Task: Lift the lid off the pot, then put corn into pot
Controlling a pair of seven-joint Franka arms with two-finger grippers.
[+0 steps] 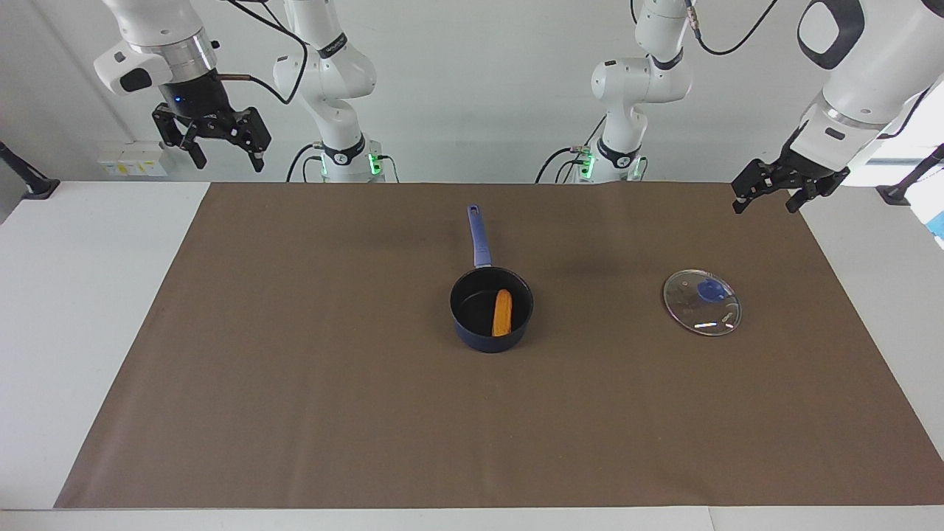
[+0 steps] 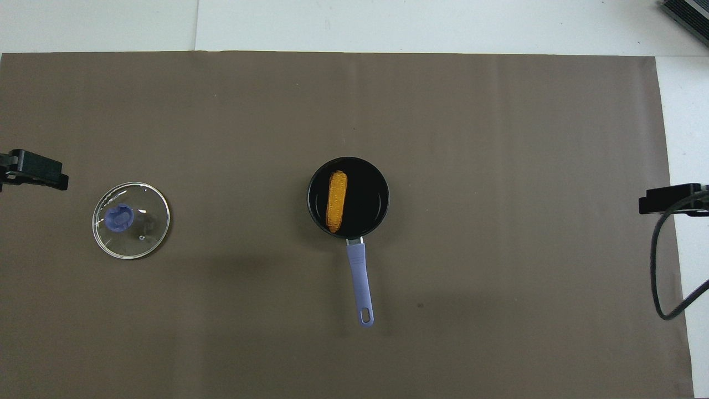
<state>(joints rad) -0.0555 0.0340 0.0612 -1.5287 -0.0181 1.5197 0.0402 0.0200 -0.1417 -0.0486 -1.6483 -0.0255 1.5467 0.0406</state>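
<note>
Corn, the small orange-yellow bumpy cob (image 1: 502, 312), lies inside my dark navy saucepan (image 1: 472, 327), glass lid (image 1: 701, 302) below my empty, spread left gripper (image 1: 764, 198), right gripper (image 1: 226, 144) likewise open aloft, so I judge simply parking both arms best.

A white bench (image 1: 81, 295) carries a brown mat (image 1: 332, 383) across most of its top. On the mat, the pot (image 1: 476, 335) sits mid-mat, and the lid (image 1: 701, 302) lies flat toward the left arm's end from the pot.
</note>
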